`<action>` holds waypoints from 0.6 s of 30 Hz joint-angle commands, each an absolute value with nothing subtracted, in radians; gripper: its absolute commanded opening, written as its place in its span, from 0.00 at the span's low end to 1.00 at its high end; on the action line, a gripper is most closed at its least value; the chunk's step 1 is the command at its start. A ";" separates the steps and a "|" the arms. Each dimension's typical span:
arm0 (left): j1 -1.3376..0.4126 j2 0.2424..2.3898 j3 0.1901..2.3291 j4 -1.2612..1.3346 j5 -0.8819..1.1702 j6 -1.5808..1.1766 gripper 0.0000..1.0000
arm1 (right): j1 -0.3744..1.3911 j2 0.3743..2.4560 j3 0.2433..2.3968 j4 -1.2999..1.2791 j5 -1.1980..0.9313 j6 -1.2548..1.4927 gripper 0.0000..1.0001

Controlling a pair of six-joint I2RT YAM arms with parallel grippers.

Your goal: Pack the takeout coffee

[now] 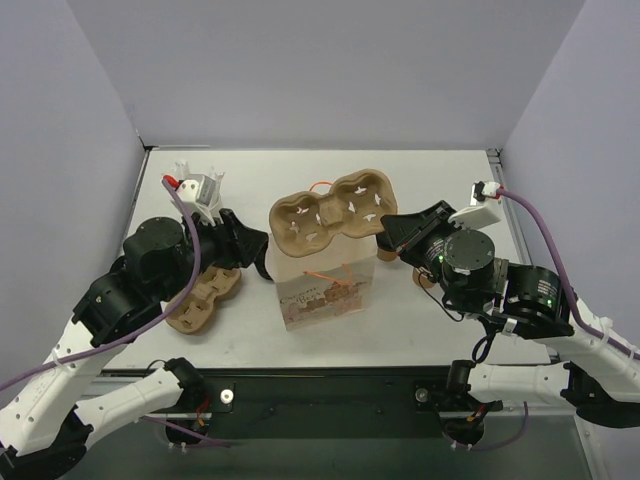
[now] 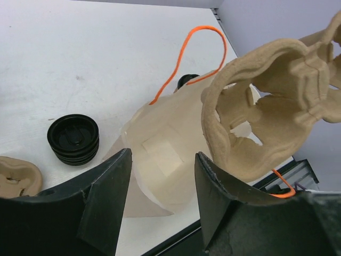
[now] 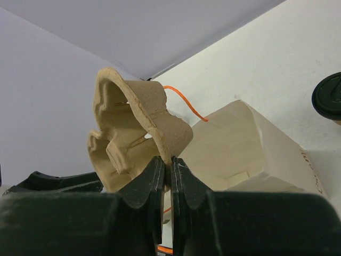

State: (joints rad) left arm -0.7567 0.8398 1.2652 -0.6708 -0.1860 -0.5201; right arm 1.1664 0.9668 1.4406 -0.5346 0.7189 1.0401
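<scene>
The takeout coffee [image 3: 329, 96] shows its black lid at the right edge of the right wrist view, standing on the table beside the open paper bag [image 3: 242, 141]; the top view mostly hides it under my right arm. My right gripper [image 3: 171, 160] is shut on the rim of a pulp cup carrier [image 1: 330, 215], holding it above the bag [image 1: 325, 292]. My left gripper [image 2: 162, 157] is open with nothing between its fingers, just left of the bag [image 2: 160, 125] and the carrier [image 2: 250, 117].
A stack of black lids [image 2: 73, 138] sits on the table to the left of the bag. A second pulp carrier [image 1: 205, 295] lies under my left arm. Orange handles [image 2: 192, 53] stick up from the bag. Walls close in the table on three sides.
</scene>
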 commanded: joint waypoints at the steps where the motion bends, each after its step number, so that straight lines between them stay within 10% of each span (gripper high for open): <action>1: -0.753 0.821 1.292 -0.568 -0.109 -0.551 0.61 | 1.170 0.974 1.440 -0.502 0.759 1.085 0.00; 18: -0.753 0.808 1.227 -0.471 -0.083 -0.598 0.64 | 1.169 0.966 1.411 -0.483 0.715 1.138 0.00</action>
